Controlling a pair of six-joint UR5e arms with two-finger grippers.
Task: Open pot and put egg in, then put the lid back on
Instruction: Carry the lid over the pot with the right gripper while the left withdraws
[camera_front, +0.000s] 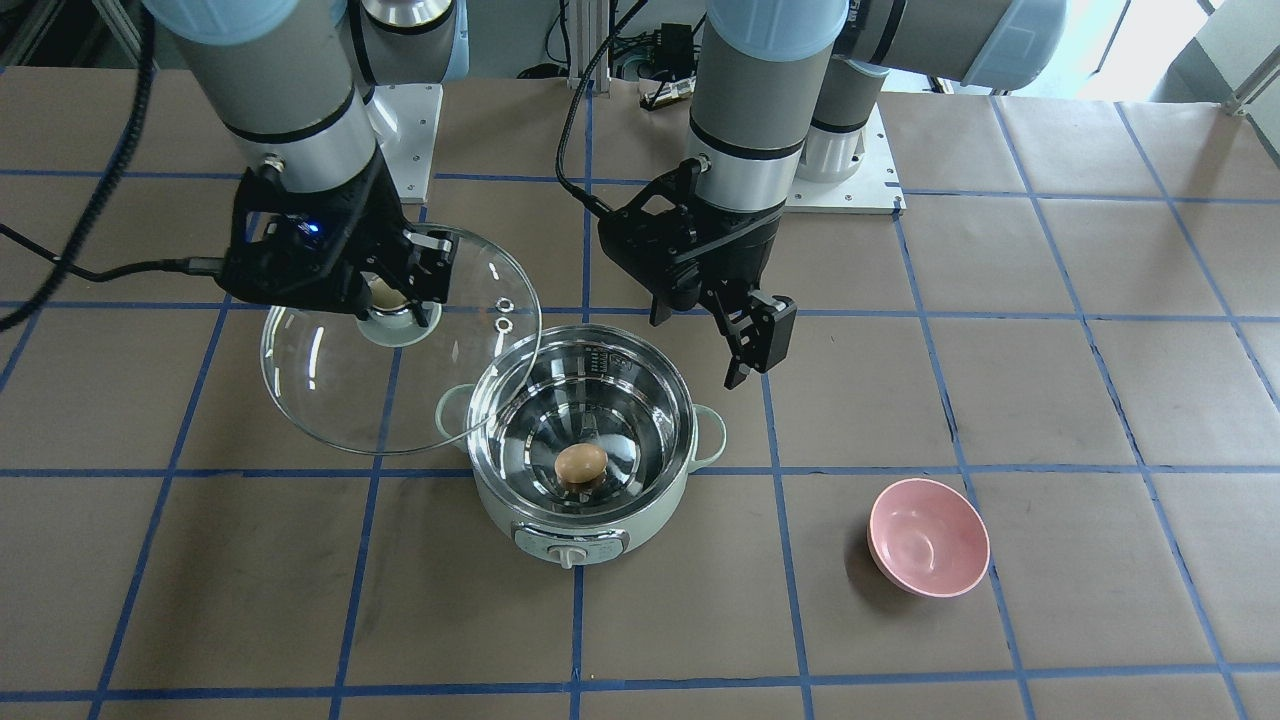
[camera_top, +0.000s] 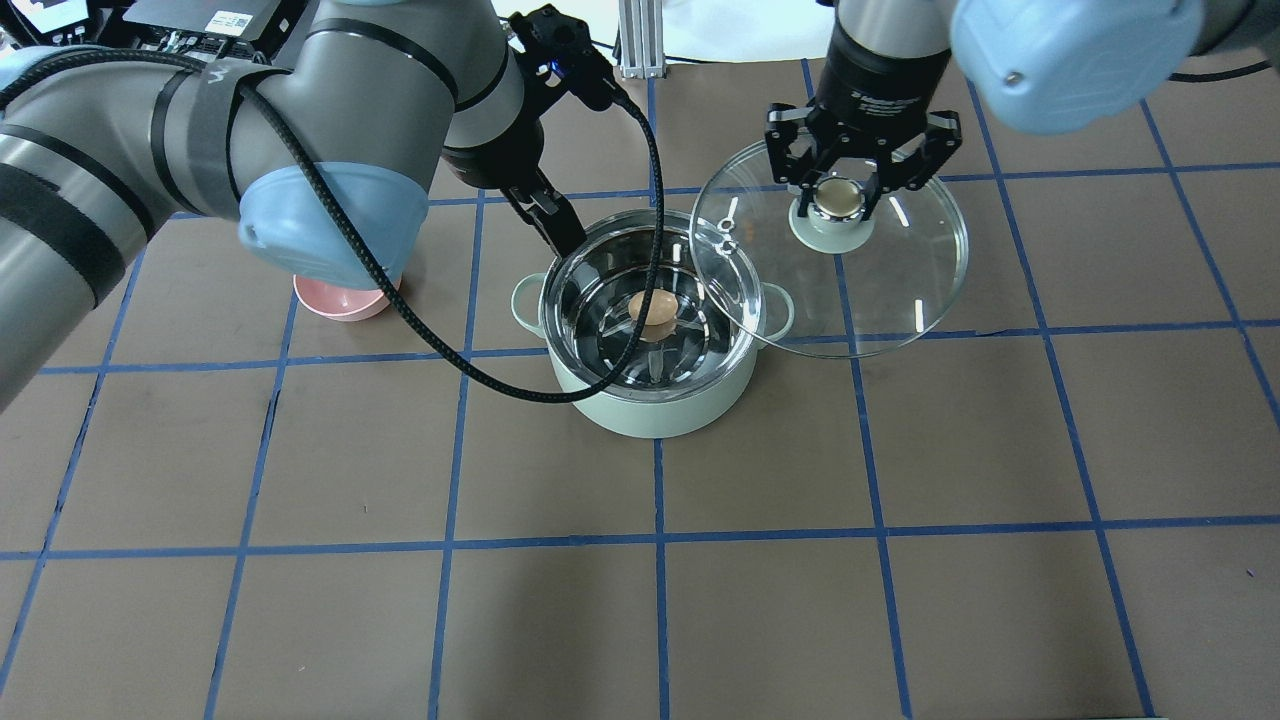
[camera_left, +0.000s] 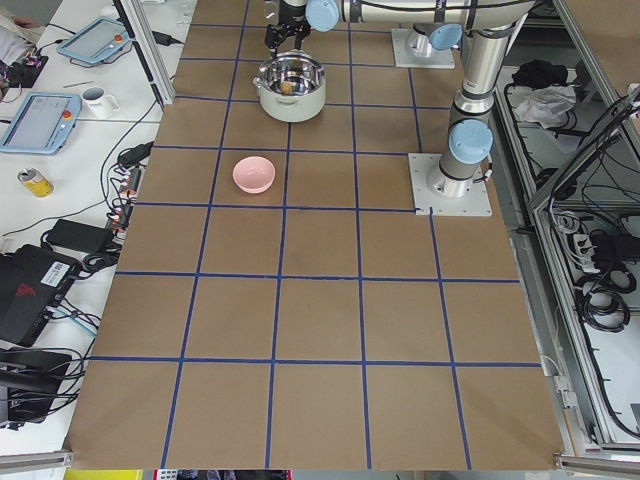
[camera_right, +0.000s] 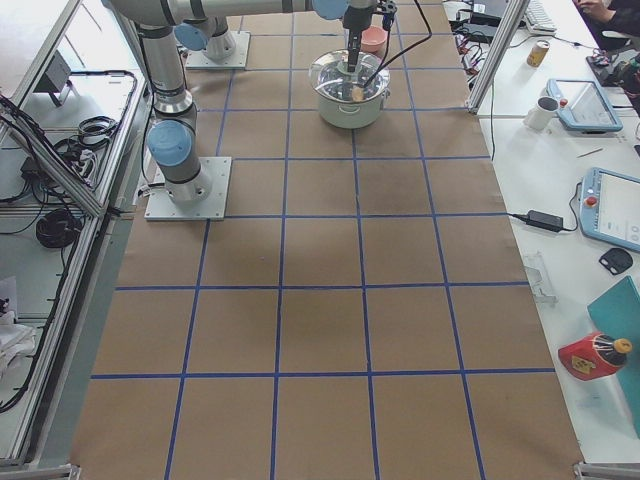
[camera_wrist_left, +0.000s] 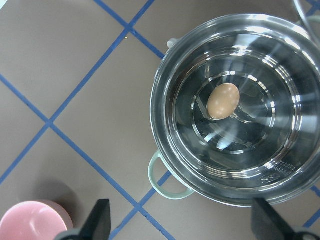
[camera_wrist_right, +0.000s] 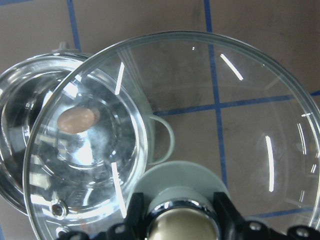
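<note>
Replacing lid (camera_top: 900, 290), last step: egg (camera_front: 581, 464) lies inside open pot (camera_front: 640, 515); right pincer (camera_top: 838, 200) clamped on lid, aloft beside pot, edge overlapping rim; left pincer (camera_wrist_left: 181, 212) spread, empty. Next: centre lid over pot, lower level.

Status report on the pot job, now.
Left pincer open, empty, close by pot rim. Right pincer shut on lid, held aloft, overlapping pot edge. Egg in pot. Left pincer may crowd the lid's path.
</note>
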